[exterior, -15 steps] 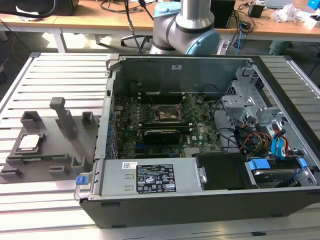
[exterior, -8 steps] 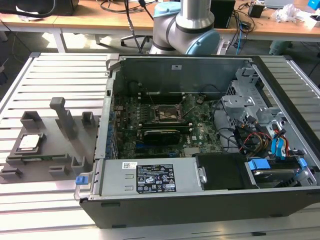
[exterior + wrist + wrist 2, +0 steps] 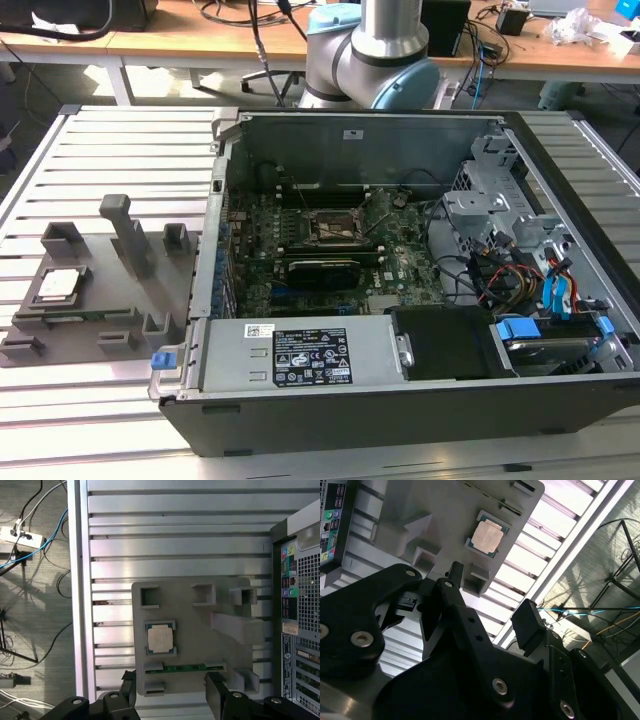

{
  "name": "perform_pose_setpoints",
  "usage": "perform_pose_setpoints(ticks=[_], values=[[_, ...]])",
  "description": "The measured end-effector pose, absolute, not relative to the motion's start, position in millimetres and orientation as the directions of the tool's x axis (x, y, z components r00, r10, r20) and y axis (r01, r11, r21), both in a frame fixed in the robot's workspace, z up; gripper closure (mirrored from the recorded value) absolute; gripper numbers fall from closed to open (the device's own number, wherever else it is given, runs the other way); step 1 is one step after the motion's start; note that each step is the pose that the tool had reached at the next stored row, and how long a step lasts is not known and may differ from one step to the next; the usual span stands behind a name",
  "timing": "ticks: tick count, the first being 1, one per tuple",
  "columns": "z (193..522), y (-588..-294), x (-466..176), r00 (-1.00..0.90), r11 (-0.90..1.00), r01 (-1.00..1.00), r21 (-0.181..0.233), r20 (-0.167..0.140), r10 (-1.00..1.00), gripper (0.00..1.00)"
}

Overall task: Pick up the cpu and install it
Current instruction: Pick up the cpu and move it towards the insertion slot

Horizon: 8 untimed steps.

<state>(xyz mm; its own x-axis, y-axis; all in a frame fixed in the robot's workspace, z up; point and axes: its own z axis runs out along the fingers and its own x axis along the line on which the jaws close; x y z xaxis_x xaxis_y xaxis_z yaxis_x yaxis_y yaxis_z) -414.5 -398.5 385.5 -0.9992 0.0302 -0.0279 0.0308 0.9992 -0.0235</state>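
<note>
One cpu lay near the grey fixture plate's edge; your gripper hung clear, fingers spread and empty, bare slats all around.

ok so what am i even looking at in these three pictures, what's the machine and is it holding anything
The machine is a grey and light-blue robot arm standing behind a slatted metal table. The exterior view is taken by a camera off the arm. It shows an open black computer case lying on the table. Beside the case, on the exterior view's left, is a grey plastic holder plate. The cpu, a small flat square silver chip, lies in a recess of that plate. Both wrist views come from cameras riding on the arm, and they look past its black gripper at the plate. The gripper hangs open near the plate and holds nothing, so the cpu is not yet picked up.
</note>
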Motion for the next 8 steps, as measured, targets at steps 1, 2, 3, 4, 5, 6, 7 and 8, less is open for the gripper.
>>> perform_pose_setpoints(ticks=[1,2,3,4,5,6,7,8], values=[[385.2,-398.5,-414.5,-0.999,0.999,0.031,-0.024,-0.028,0.03,0.34],[384.9,-398.5,-414.6,-0.999,0.999,0.031,-0.023,-0.028,0.03,0.34],[384.4,-398.5,-414.6,-0.999,0.999,0.031,-0.023,-0.028,0.03,0.34],[383.9,-398.5,-414.6,-0.999,0.999,0.031,-0.023,-0.028,0.03,0.34],[383.6,-398.5,-414.5,-0.999,0.999,0.031,-0.023,-0.028,0.03,0.34],[383.3,-398.5,-414.5,-0.999,0.999,0.031,-0.023,-0.028,0.03,0.34],[382.8,-398.5,-414.5,-0.999,0.999,0.031,-0.023,-0.028,0.03,0.34],[382.7,-398.5,-414.6,-0.999,0.999,0.031,-0.023,-0.028,0.03,0.34]])
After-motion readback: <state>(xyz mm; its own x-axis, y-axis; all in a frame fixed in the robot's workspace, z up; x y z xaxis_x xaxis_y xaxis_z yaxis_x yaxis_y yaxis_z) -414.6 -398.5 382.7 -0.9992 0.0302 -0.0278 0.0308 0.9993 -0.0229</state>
